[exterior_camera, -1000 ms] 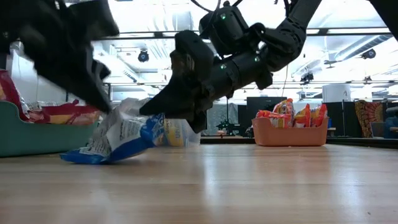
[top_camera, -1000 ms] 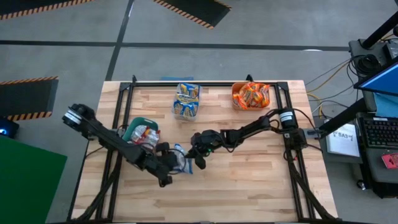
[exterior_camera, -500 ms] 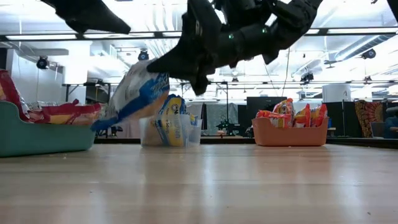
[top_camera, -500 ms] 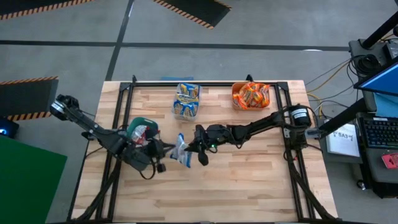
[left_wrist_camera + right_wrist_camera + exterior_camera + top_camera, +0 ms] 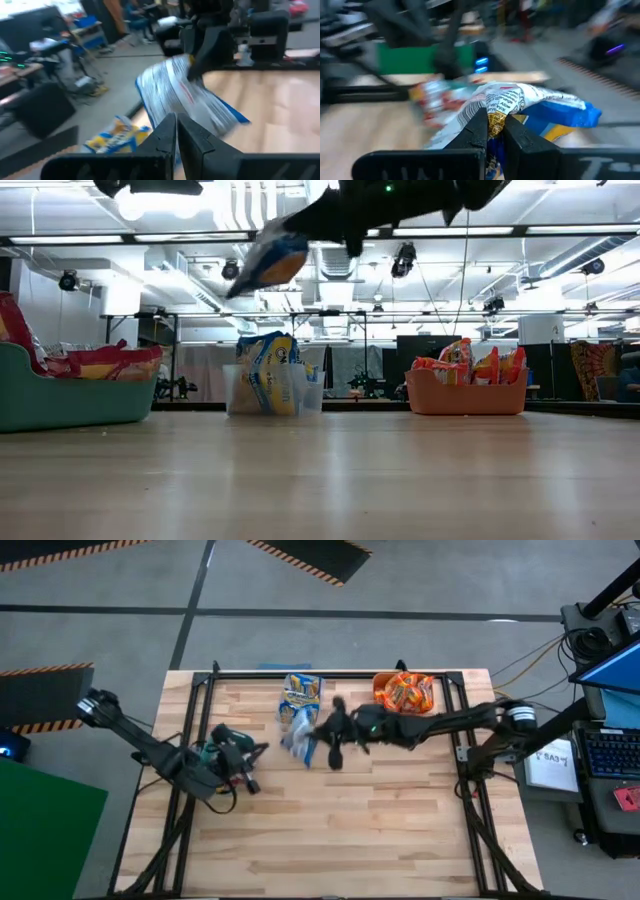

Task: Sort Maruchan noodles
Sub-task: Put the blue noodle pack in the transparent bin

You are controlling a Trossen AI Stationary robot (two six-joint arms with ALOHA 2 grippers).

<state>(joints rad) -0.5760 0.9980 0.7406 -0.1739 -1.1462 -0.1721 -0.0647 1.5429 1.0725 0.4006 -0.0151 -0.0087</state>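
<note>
From above, the right end effector (image 5: 312, 736) grips a blue-and-white noodle packet (image 5: 297, 732) beside the clear bin (image 5: 301, 692). The low view shows the packet lifted high above the desk (image 5: 320, 480). The left end effector (image 5: 250, 752), closed and empty, is near the teal bin (image 5: 222, 736).

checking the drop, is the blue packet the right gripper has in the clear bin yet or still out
Out. The right gripper is shut on the blue packet, holding it in the air beside the clear bin, well clear of the rim.
</note>
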